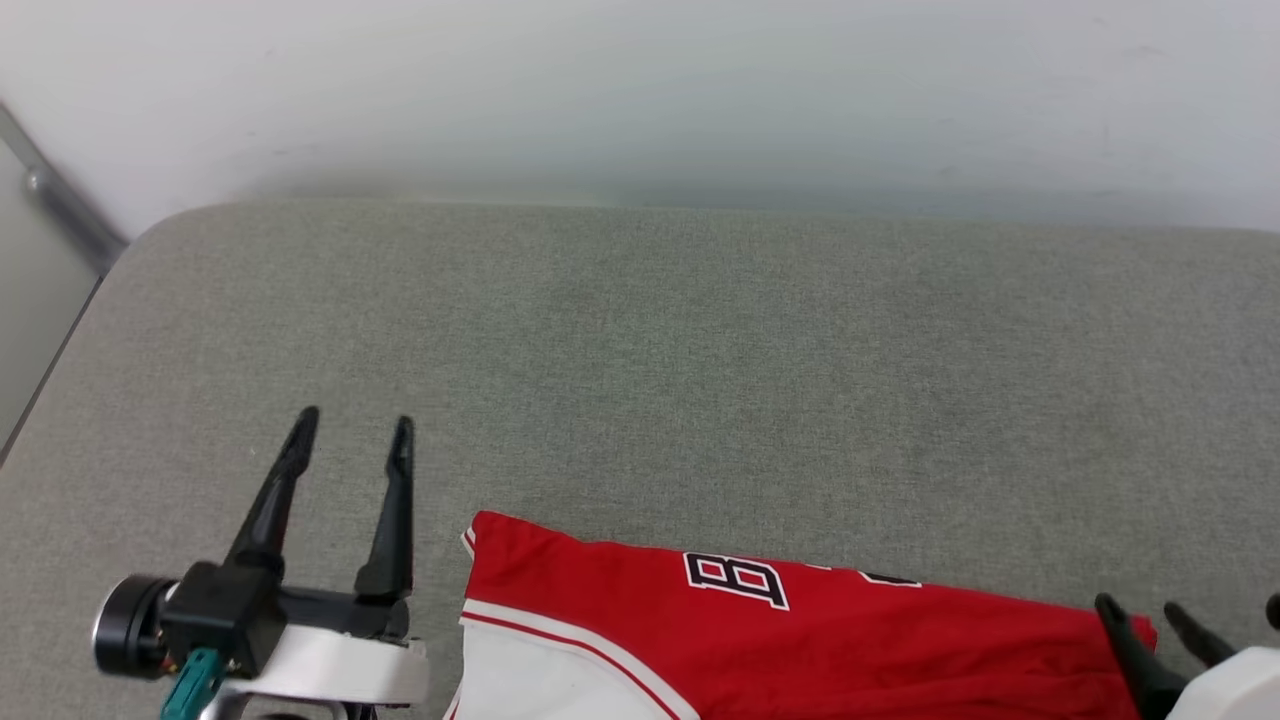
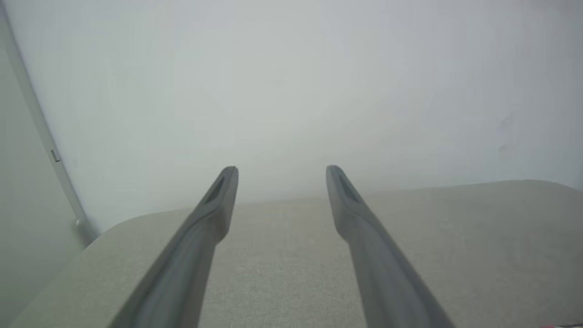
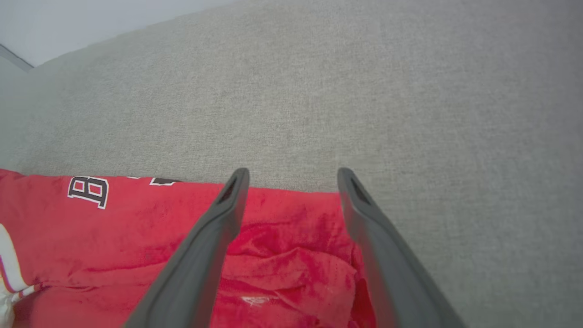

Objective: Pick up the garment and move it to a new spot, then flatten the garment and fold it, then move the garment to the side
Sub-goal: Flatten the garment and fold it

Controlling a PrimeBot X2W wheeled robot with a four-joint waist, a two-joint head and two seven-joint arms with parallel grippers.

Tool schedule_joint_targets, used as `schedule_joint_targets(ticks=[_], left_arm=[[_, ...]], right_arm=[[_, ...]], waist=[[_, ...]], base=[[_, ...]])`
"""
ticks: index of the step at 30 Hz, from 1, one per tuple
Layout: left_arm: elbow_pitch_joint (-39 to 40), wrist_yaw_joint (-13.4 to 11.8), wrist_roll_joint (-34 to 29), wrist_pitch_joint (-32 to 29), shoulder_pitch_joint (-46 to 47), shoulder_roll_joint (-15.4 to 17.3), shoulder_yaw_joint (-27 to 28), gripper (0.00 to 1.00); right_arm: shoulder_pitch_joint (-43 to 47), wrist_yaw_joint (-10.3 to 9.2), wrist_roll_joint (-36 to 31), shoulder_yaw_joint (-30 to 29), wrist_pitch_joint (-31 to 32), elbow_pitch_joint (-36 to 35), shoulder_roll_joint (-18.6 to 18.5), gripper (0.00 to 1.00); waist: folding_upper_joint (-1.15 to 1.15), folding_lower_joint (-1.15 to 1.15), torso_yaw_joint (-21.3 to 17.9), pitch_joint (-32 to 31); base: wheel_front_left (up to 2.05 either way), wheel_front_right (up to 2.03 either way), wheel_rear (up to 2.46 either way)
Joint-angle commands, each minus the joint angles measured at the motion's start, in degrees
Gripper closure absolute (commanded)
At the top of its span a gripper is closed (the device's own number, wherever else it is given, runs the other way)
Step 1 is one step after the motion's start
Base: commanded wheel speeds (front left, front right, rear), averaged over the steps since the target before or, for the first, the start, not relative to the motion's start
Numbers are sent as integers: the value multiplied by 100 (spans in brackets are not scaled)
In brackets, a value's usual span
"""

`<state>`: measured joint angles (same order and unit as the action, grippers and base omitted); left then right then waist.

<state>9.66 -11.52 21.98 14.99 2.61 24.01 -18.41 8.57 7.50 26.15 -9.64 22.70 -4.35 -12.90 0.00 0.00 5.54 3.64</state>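
Note:
The garment [image 1: 800, 640], a red jersey with a white side panel and a black letter "B", lies on the grey padded surface [image 1: 680, 380] at the head view's bottom edge, partly cut off. My left gripper [image 1: 355, 420] is open, just left of the garment's left corner, with nothing between its fingers. In the left wrist view the left gripper [image 2: 281, 169] points over bare grey surface toward the wall. My right gripper [image 1: 1140, 605] is open at the garment's right end. The right gripper [image 3: 294, 172] hovers over rumpled red fabric of the garment [image 3: 114, 218], holding nothing.
A pale wall [image 1: 640, 90] rises behind the surface's far edge. A metal rail [image 1: 60, 200] runs along the far left, beside the surface's rounded left corner. Bare grey padding stretches beyond the garment.

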Motion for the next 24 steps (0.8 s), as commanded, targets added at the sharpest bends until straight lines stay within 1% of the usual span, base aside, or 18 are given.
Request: schedule_joint_targets(ticks=[1,3,5,7,9,13,15,16,22,23,24], left_arm=[[93,23,-183,22,-197,-159,203,0],[209,136,-433,23,-412,-405,477,0],[179,367,-649,24,-595,-569,605,0],[85,605,-794,24,-687,-691,701,0],[-47,822,-810,24,-692,-862,831,0],[-252,1237,-989,25,-592,-1084,1029,0],[-325,1446,-1117,25,-564,-1225,1178,0],[-325,1446,-1117,25,-564,-1225,1178,0],[-436,1703,-1285,25,-489,-1442,1380,0],[-466,1781,-1336,25,-455,-1506,1434,0],[-474,1800,-1351,25,-445,-1523,1449,0]], right_arm=[[106,-2,-14,-96,94,18,161,0],[187,-2,-50,-293,249,57,357,0],[251,-2,-96,-465,423,111,529,0],[305,-2,-200,-682,584,178,619,0],[348,-1,-327,-899,744,264,686,0],[310,-2,-417,-1171,970,445,796,0],[263,-2,-321,-1166,1105,566,871,0],[263,-2,-321,-1166,1105,566,871,0],[199,0,-80,-860,1217,863,874,0],[177,7,79,-636,1291,1061,863,0],[187,8,141,-531,1325,1129,858,0]], waist=[[0,0,-13,34],[0,0,0,78],[0,0,25,129],[0,0,51,184],[0,0,93,229],[0,0,164,295],[0,0,187,337],[0,0,187,337],[0,0,224,433],[0,0,256,470],[0,0,268,479]], base=[[0,0,0],[0,0,0],[0,0,0],[0,0,0],[0,0,0],[0,0,0],[0,0,0],[0,0,0],[0,0,0],[0,0,0],[0,0,0]])
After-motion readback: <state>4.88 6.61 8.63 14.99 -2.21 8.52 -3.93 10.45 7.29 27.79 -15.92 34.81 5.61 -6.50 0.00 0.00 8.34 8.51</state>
